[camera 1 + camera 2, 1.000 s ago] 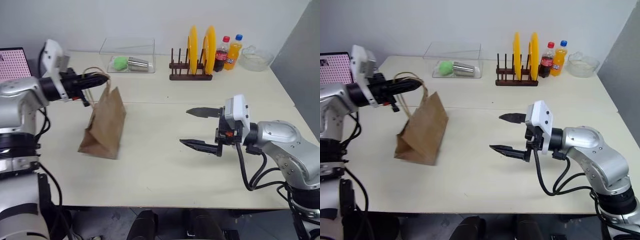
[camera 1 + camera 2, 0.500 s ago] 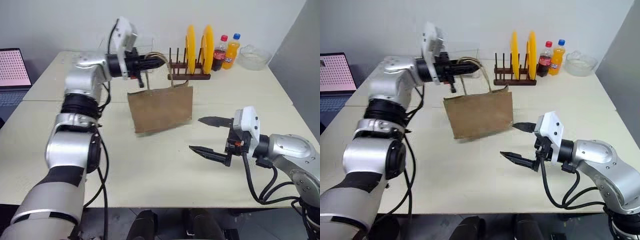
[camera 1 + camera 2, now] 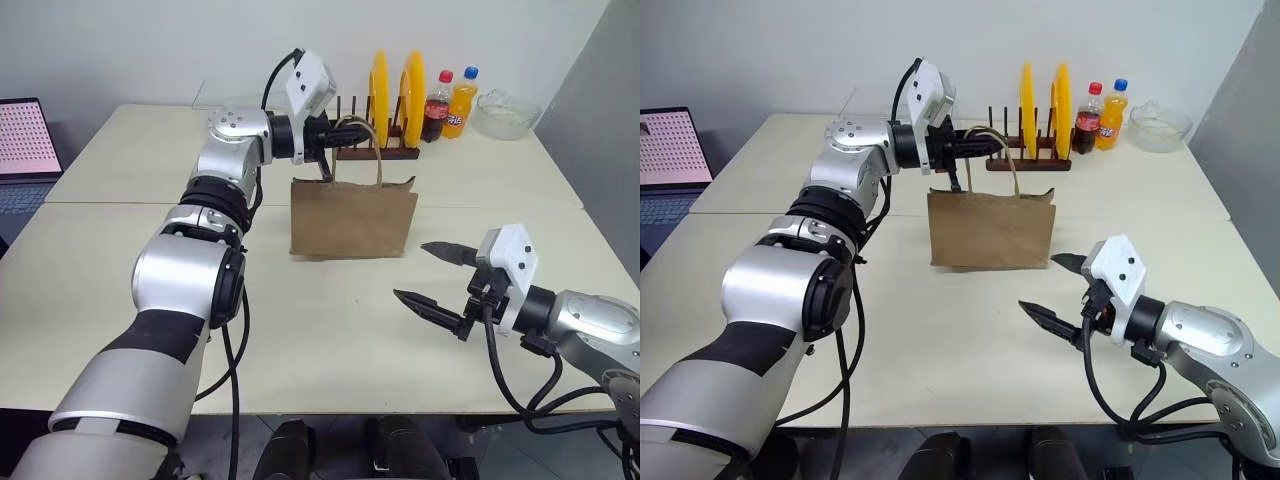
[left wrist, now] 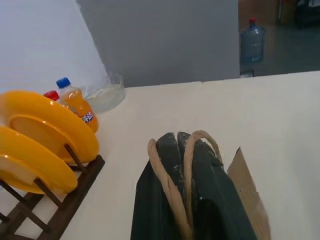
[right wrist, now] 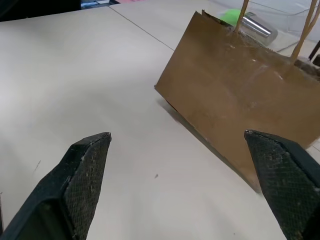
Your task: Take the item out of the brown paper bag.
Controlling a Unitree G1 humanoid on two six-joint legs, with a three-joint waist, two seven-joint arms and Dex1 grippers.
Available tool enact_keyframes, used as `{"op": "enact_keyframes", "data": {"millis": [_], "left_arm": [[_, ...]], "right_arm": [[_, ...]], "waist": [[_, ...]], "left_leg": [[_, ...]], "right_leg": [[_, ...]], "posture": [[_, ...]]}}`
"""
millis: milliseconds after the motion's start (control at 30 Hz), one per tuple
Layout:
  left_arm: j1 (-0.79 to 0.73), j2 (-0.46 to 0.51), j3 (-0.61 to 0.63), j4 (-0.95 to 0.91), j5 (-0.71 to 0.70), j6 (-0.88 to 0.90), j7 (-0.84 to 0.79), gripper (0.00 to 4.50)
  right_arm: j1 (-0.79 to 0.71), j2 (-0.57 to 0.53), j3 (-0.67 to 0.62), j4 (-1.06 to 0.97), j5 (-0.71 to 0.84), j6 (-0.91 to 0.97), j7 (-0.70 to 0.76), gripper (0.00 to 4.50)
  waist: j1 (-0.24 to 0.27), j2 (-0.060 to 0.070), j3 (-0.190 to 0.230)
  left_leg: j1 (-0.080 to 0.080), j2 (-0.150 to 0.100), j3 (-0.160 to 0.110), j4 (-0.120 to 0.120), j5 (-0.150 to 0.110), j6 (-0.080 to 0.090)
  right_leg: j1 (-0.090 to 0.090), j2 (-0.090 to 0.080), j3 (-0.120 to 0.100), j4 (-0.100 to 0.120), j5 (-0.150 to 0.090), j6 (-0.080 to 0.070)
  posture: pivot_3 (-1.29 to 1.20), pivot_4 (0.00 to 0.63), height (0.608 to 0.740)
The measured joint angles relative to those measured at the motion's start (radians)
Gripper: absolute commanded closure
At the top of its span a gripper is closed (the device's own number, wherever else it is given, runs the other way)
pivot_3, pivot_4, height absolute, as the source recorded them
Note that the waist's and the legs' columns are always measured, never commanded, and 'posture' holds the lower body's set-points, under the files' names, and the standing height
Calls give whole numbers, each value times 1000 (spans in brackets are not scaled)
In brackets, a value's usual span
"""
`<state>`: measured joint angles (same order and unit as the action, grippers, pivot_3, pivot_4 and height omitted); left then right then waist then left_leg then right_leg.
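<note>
Brown paper bag (image 3: 353, 216): hangs upright at the middle of the frame just above the pale table (image 3: 300, 330), its mouth at the top, broad face toward the camera.
Handles (image 3: 358, 140): two thin tan loops rise from the bag's top into the left gripper (image 3: 340, 139).
Left gripper: fingers pressed together on the handle loops, reaching in level from the upper left, directly above the bag.
Right gripper (image 3: 438, 281): at the lower right, fingers spread wide and holding nothing; it points toward the bag, near its lower right corner but apart from it.
Item: cannot be seen; the bag's inside is hidden from every angle.
Plate rack (image 3: 372, 150): dark wood, behind the bag, holding two yellow plates (image 3: 400, 90) on edge.
Bottles: a cola bottle (image 3: 436, 107) and an orange soda bottle (image 3: 463, 104) stand just right of the rack.
Glass bowl (image 3: 505, 113): upper right; contents unclear.
Left wrist view: shows the loops (image 4: 172, 185) wrapped over the closed black fingers (image 4: 200, 200).
Right wrist view: shows a clear box behind the bag with a green object (image 5: 231, 16) and a metal cup (image 5: 257, 29).
</note>
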<state>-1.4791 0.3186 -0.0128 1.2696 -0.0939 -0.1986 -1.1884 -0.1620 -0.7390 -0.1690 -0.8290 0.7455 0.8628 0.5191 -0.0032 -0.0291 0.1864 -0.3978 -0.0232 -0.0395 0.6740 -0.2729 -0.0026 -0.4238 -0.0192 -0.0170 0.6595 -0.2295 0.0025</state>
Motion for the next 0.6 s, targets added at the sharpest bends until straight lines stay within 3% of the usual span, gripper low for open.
{"op": "enact_keyframes", "data": {"millis": [600], "left_arm": [[-9, -19, -2, 48, 148, -114, 114, 4475]], "right_arm": [[23, -3, -9, -42, 73, 27, -91, 0]], "waist": [[0, 0, 0]], "left_leg": [[0, 0, 0, 2, 0, 1]], "right_leg": [[0, 0, 0, 2, 0, 0]], "posture": [[0, 150, 740]]}}
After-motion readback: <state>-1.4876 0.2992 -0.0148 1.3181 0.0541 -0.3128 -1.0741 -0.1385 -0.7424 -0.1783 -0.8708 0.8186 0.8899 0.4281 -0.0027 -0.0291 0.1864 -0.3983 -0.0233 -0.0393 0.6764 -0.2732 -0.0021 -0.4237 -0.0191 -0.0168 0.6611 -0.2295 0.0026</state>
